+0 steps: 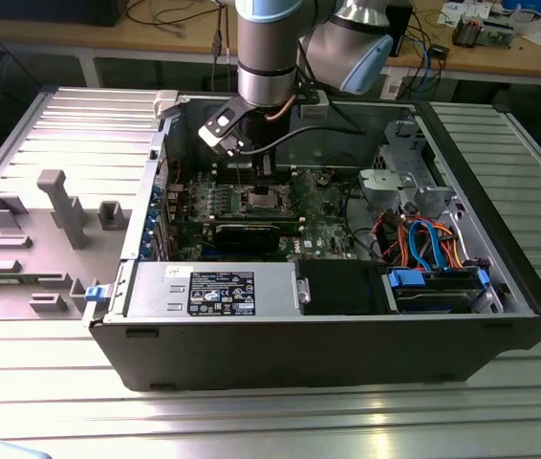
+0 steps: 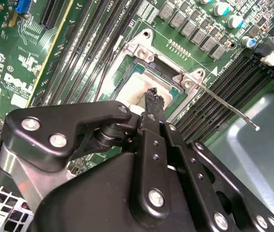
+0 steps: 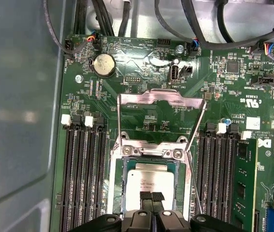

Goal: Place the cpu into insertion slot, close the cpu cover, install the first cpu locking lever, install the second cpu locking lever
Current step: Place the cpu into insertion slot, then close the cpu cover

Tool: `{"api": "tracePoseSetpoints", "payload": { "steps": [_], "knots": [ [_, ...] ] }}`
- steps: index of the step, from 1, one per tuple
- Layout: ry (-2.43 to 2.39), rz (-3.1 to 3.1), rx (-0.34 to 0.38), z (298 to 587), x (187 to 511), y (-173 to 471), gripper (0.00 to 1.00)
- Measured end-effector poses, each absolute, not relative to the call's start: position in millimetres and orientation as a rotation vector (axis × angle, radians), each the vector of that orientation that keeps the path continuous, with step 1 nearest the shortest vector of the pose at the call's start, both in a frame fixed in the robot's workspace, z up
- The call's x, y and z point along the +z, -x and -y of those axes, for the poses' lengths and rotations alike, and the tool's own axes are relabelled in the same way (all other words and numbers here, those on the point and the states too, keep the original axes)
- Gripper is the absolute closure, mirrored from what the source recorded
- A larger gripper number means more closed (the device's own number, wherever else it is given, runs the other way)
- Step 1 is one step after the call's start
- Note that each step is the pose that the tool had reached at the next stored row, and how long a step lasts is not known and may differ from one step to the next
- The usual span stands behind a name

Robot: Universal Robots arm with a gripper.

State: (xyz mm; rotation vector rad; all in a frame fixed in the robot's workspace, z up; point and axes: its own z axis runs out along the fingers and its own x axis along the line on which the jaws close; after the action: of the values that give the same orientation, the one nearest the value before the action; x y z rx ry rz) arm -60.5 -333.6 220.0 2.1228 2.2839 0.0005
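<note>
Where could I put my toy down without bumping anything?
The ribbed table is bare along the computer case's near side and at the exterior view's right of it. Inside is crowded: cables, the motherboard, the gripper over the cpu. Grey blocks fill the exterior view's left.

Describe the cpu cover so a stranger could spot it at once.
In the first wrist view, find the green motherboard, then the cpu between the two banks of black memory slots. The cpu cover stands swung open beside it: the one thin silvery frame with a square window showing board through it.
</note>
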Motion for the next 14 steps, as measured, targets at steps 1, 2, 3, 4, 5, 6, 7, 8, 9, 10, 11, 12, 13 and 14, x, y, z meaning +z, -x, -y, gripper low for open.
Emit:
{"api": "tracePoseSetpoints", "payload": {
  "steps": [1, 2, 3, 4, 5, 6, 7, 8, 9, 10, 11, 12, 13, 14],
  "knots": [
    [-2.123, -2.284, 0.000, 333.6, 220.0, 60.5, 0.89],
    [-2.123, -2.284, 0.001, 333.6, 220.0, 60.4, 0.89],
    [-2.123, -2.284, 0.001, 333.6, 220.0, 60.2, 0.89],
    [-2.123, -2.284, 0.001, 333.5, 220.0, 60.0, 0.89],
    [-2.122, -2.284, 0.001, 333.5, 220.0, 60.0, 0.89],
    [-2.122, -2.284, 0.001, 333.5, 220.0, 59.9, 0.89],
    [-2.122, -2.284, 0.001, 333.6, 220.0, 59.8, 0.89],
    [-2.122, -2.285, 0.001, 333.5, 220.0, 59.7, 0.89],
    [-2.122, -2.285, 0.001, 333.5, 219.9, 59.6, 0.89],
    [-2.122, -2.285, 0.001, 333.6, 220.0, 59.6, 0.89],
    [-2.122, -2.285, 0.001, 333.5, 220.0, 59.5, 0.89],
    [-2.122, -2.285, 0.001, 333.5, 219.9, 59.5, 0.89],
    [-2.122, -2.285, 0.000, 333.6, 220.0, 59.5, 0.89],
    [-2.122, -2.285, 0.001, 333.5, 220.0, 59.5, 0.89]
  ]
}}
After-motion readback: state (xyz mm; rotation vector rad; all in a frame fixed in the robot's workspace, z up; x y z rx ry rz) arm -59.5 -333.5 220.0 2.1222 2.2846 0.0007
